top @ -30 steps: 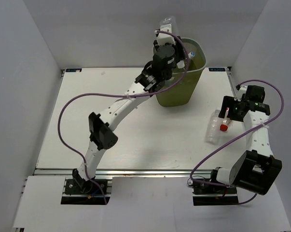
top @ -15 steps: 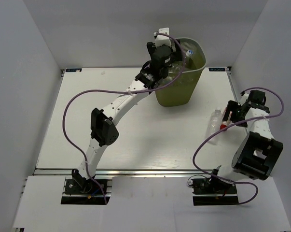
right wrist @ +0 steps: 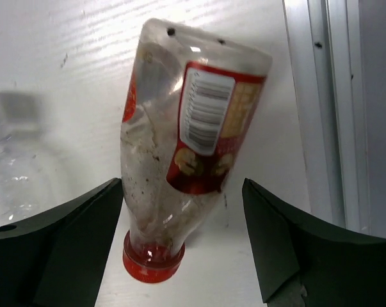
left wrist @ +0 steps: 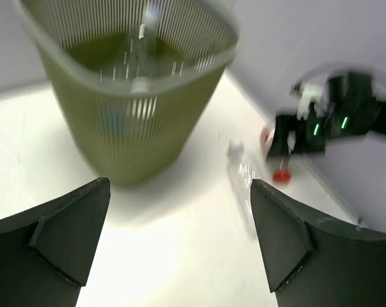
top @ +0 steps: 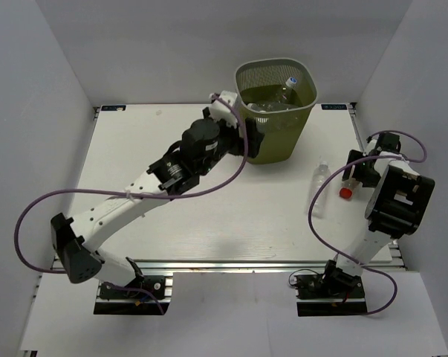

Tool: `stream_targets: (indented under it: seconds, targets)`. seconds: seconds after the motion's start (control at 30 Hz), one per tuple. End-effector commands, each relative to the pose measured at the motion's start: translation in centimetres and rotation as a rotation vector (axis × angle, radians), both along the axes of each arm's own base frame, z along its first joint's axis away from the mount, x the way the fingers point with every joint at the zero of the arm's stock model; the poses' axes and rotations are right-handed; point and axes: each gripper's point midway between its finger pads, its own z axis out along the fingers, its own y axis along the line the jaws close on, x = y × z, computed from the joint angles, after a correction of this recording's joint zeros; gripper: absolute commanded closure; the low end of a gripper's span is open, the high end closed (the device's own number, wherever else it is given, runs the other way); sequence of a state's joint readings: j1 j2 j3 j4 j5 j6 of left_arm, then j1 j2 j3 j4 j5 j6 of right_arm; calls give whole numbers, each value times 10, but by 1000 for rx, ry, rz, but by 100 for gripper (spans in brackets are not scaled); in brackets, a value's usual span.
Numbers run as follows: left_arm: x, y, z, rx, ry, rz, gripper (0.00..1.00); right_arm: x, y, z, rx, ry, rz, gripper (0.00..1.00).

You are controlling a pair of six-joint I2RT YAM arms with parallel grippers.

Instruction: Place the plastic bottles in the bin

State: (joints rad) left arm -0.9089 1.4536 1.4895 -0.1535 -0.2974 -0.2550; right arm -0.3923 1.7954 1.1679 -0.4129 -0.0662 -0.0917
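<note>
**Two bottles lie on the table, and both pincers are open**

The left pincer is spread wide and holds nothing. It points at the left side of the bin. The bin is tall and green, made of stiff plastic with lots of little holes, and it gets thinner toward the bottom. Some bottles in the bin show through the top. One seems to have a blue cap, but the view is too small to count them.

To the right of the bin a clear bottle lies flat on the white table. It has a white cap and no label that I can see.

Just beside it, near the table's right edge, lies the red-capped bottle. It has a red label and looks a bit dirty inside. The right pincer is open, with one finger on each side of this bottle, not squeezing it yet.

These bottles look empty, so they should be very light. The thin plastic is smooth and round, so it may slip, roll or dent. The best place to take hold is likely across the middle of the body, where the label gives some grip
</note>
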Motion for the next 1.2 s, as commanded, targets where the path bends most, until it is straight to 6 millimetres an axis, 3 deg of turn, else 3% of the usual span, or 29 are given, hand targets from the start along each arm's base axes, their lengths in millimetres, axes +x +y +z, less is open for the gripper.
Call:
stream_targets:
  seconds: [0.0,0.13,0.2,0.3,0.4,0.43,0.57,0.63,0.7,0.8,0.83,0.87,1.0,1.03,1.1,1.17]
  targets:
    - [-26,6,-79,96,184,-29,0,29,-9,7,-49,-60,38,20]
    - [-41,16,-135,179,297,-25,0,32,-1,-5,-45,-34,116,28]
    - [-46,10,-171,246,355,-30,0,29,9,-15,-5,-12,164,34]
    - [-46,6,-193,268,379,-23,0,23,19,-22,33,13,213,39]
    - [-38,-4,-203,268,365,-5,0,16,29,-24,74,33,253,58]
    - [-36,-8,-205,268,365,-5,0,14,31,-24,77,36,267,71]
    - [-23,-32,-227,281,381,-19,0,-7,46,-24,140,73,349,99]
    - [-20,-42,-230,285,381,-43,0,-14,60,-7,194,26,407,100]
    - [-15,-52,-225,267,371,-54,0,-23,71,13,200,-19,491,100]
    - [-14,-58,-225,252,364,-64,0,-20,97,75,246,-201,618,100]
    - [-13,-59,-223,243,357,-65,0,-23,106,104,242,-271,646,100]
    - [-14,-57,-233,260,370,-63,0,-13,105,128,211,-334,675,100]
    - [-18,-61,-238,247,373,-94,0,-2,126,213,222,-555,761,100]
    - [-18,-61,-239,251,365,-97,0,0,134,244,228,-637,788,100]
    - [-19,-66,-223,210,331,-131,0,5,139,282,200,-731,822,100]
    - [-20,-66,-220,220,302,-151,0,10,148,324,207,-839,860,100]
